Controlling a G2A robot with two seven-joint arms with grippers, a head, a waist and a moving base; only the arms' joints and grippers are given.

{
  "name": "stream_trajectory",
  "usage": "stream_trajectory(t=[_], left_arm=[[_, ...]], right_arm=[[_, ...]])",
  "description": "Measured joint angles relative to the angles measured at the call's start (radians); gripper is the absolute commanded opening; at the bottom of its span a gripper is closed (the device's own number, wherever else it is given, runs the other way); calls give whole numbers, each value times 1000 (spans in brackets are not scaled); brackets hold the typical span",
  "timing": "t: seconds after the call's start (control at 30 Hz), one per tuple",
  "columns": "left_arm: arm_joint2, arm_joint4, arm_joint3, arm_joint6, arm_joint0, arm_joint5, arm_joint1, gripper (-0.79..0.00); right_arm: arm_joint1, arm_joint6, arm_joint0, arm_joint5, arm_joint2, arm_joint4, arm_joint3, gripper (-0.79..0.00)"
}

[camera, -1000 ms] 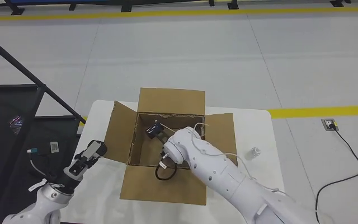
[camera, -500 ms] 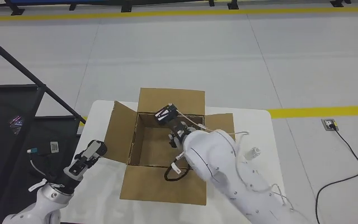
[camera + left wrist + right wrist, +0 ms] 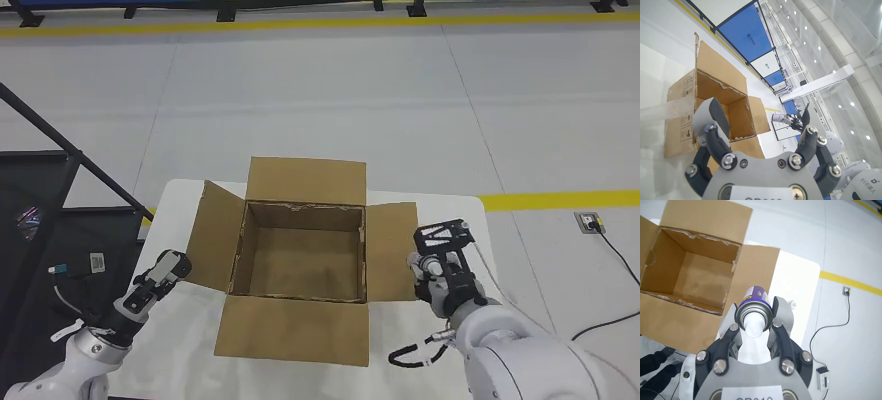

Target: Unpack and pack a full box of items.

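The open cardboard box (image 3: 303,262) stands in the middle of the white table (image 3: 450,210), all flaps spread out, and nothing shows inside (image 3: 696,275). My right gripper (image 3: 755,308) is shut on a purple spray can (image 3: 756,302) with a white cap. It hangs over the table just right of the box's right flap (image 3: 440,250). From the left wrist view, the can (image 3: 779,117) shows in that gripper beyond the box (image 3: 721,94). My left gripper (image 3: 762,119) is open and holds nothing, high over the table left of the box (image 3: 170,265).
A small clear bottle (image 3: 792,303) stands on the table right of the box, partly behind my right gripper's finger. A black frame and dark cloth (image 3: 40,230) stand off the table's left side. A cable (image 3: 600,330) lies on the floor at right.
My right arm came up out of the box with the spray can and swung right, past the right flap. The left arm has not moved.
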Motion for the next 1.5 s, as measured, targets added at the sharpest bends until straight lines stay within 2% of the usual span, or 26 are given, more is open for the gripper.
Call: stream_trajectory(t=[0.23,0.43,0.53,0.8,1.13,1.17,1.3,1.5], left_arm=[[0,0,0,0,0,0,0,0],[0,0,0,0,0,0,0,0],[0,0,0,0,0,0,0,0],[0,0,0,0,0,0,0,0],[0,0,0,0,0,0,0,0],[0,0,0,0,0,0,0,0],[0,0,0,0,0,0,0,0],[0,0,0,0,0,0,0,0]], right_arm=[[11,-105,-214,-19,238,167,0,-785],[14,-147,-332,-11,341,238,26,-785],[16,-161,-315,-2,370,267,106,-785],[26,-216,-229,-75,376,332,294,-785],[35,-155,-60,-72,312,301,492,-785],[36,-149,-49,-71,308,298,504,-776],[39,-129,-16,-65,295,294,538,-566],[43,-122,7,-68,282,299,576,-443]])
